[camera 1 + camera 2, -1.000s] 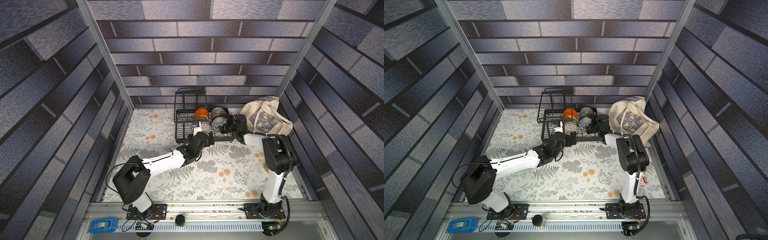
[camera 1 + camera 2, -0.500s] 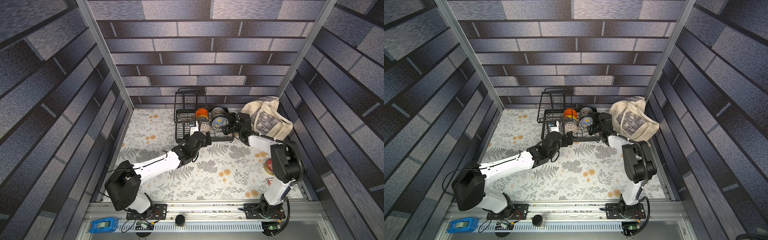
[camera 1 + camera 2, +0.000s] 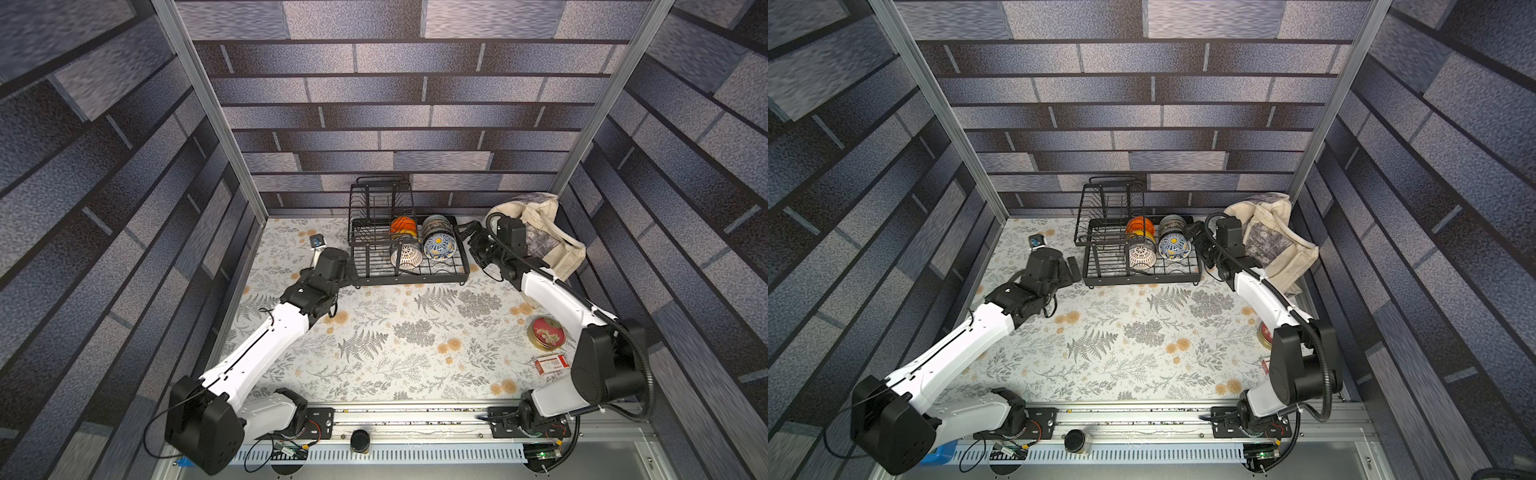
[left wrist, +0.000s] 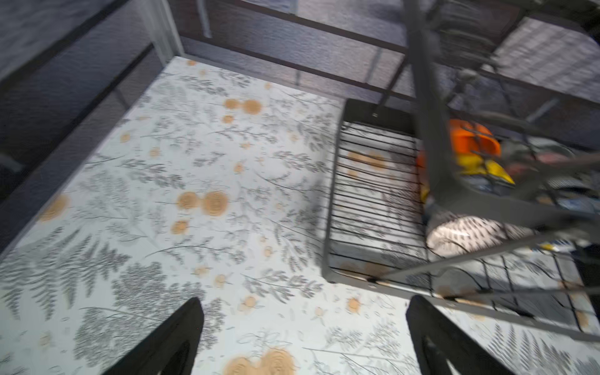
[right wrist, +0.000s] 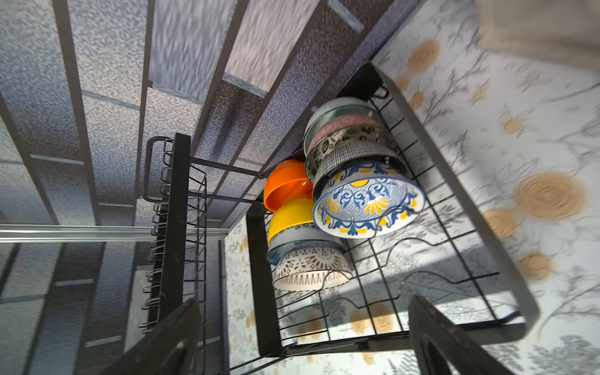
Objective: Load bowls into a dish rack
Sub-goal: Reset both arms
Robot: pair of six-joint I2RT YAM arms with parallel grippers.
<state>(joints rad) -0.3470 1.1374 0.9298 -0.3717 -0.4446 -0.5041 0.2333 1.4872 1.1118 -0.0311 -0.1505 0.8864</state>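
Every bowl I can see, the bowls (image 5: 367,201), stands in the dish rack (image 3: 415,283) at the far side, and my left hand (image 4: 305,300) and right hand (image 5: 305,300) are wide apart and empty beside it, so I think loading is done and I should back off gently.

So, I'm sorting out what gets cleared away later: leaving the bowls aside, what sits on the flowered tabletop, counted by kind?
dish rack: 1
cloth bag: 1
round red tin: 1
red-and-white box: 1
Total: 4
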